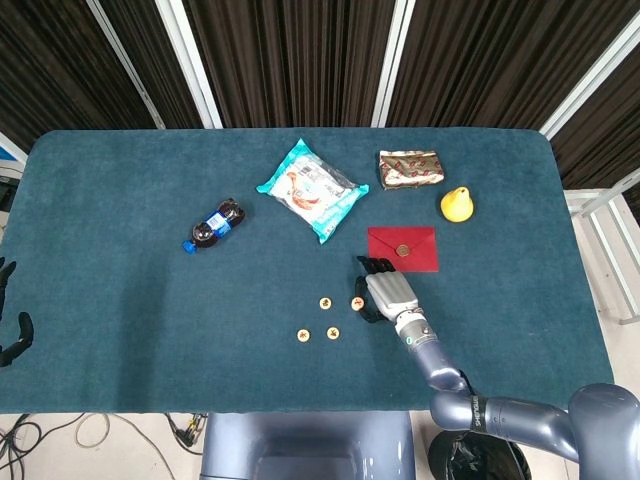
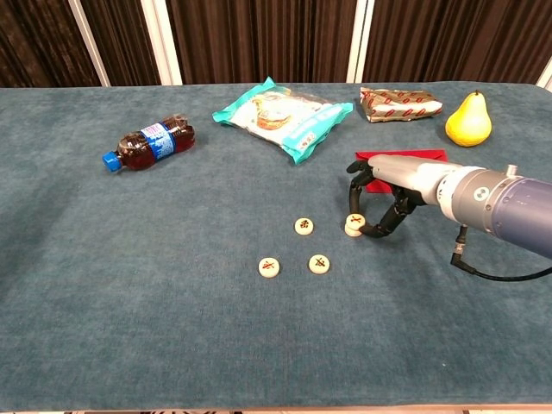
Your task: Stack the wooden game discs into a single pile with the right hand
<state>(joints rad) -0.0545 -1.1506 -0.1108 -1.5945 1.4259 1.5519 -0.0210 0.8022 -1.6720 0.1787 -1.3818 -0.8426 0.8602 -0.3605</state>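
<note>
We take the red envelope as our landmark. Just in front of its near-left corner, our right hand arches over the table with the fingers curled down, and its fingertips pinch one wooden disc, which sits on top of another disc. A third disc lies a little further left of the envelope, close beside the held one but apart from it. Two more discs and sit side by side nearer the front edge, apart from each other. None of these three rests on another.

Our left hand shows only at the far left edge in the head view, off the table, dark fingers curved; we cannot tell how far it is closed.

Behind the envelope sit a yellow pear and a foil packet; further left lie a snack bag and a cola bottle.
</note>
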